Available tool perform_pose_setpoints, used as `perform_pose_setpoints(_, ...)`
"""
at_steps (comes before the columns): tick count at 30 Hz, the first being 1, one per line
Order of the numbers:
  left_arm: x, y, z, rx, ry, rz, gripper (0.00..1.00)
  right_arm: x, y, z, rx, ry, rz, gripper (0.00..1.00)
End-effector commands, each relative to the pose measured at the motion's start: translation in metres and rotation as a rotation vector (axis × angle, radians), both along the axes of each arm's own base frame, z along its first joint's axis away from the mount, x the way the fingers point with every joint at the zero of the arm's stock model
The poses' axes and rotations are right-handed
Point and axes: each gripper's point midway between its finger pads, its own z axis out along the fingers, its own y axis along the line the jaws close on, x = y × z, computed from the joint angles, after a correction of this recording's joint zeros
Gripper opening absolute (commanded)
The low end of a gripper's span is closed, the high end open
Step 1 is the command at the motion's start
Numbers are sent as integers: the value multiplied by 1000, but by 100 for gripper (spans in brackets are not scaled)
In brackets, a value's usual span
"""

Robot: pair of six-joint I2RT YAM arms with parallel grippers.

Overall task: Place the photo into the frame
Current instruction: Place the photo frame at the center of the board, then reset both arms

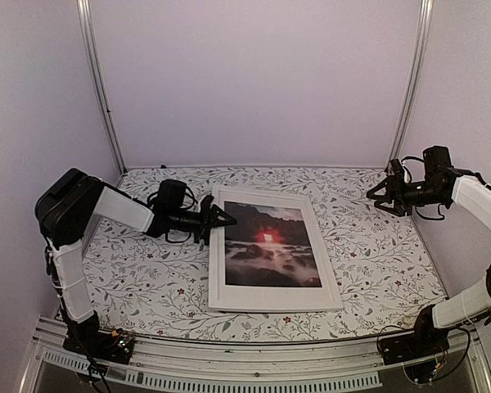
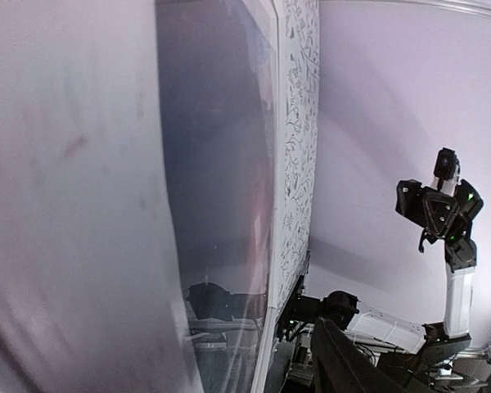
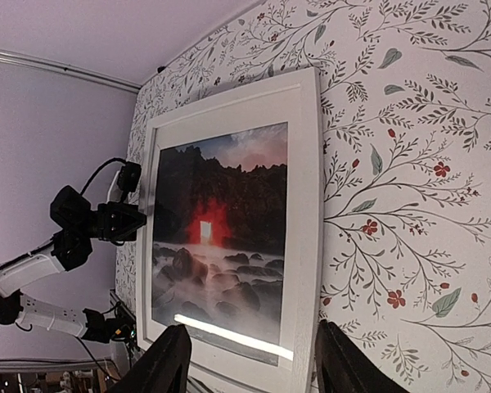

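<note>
Left claw (image 1: 221, 217): jaws parted, empty, tips just beside the left edge of the frame (image 1: 270, 296), toward its far half. Right claw (image 1: 383, 196): jaws part open, empty, raised at the far right, well apart from the frame. Item: the photo (image 1: 268, 246), a glossy landscape print lying flat and face up inside the frame's white border, at the centre of the floral surface (image 1: 376, 254). Handling, judged: the print is thin, light and flexible, easily creased or smudged; take it by an edge or corner, never the face. The frame is stiff; best gripped at its rim. Left arm: upper link upright, forearm reaching low and level toward the frame. Right arm: elbow bent, forearm lifted, wrist pointing inward.
</note>
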Motion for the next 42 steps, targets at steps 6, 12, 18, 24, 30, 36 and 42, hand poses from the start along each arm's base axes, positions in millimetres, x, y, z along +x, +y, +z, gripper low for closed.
perform_pose_setpoints(6, 13, 47, -17, 169, -95, 87, 61, 1, 1, -2, 10, -6, 10, 56)
perform_pose_setpoints(12, 19, 74, -38, 298, -101, 119, 64, 1, 2, -4, 11, 0, 13, 56)
perform_pose_setpoints(18, 27, 103, -45, 466, -136, 155, 71, 1, 1, -5, 0, -1, 7, 56)
perform_pose_setpoints(24, 31, 138, -33, 686, -185, 204, 72, 1, 0, -6, -3, 2, 6, 56)
perform_pose_setpoints(30, 39, 179, 28, 895, -342, 343, 71, 4, -2, -8, -80, -19, -25, 56)
perform_pose_setpoints(36, 26, 201, 129, 1120, -635, 530, 72, 15, 1, -4, -329, -128, -105, 59)
perform_pose_setpoints(42, 7, 230, 164, 1144, -731, 702, 81, 15, -7, 22, -432, -319, -224, 69)
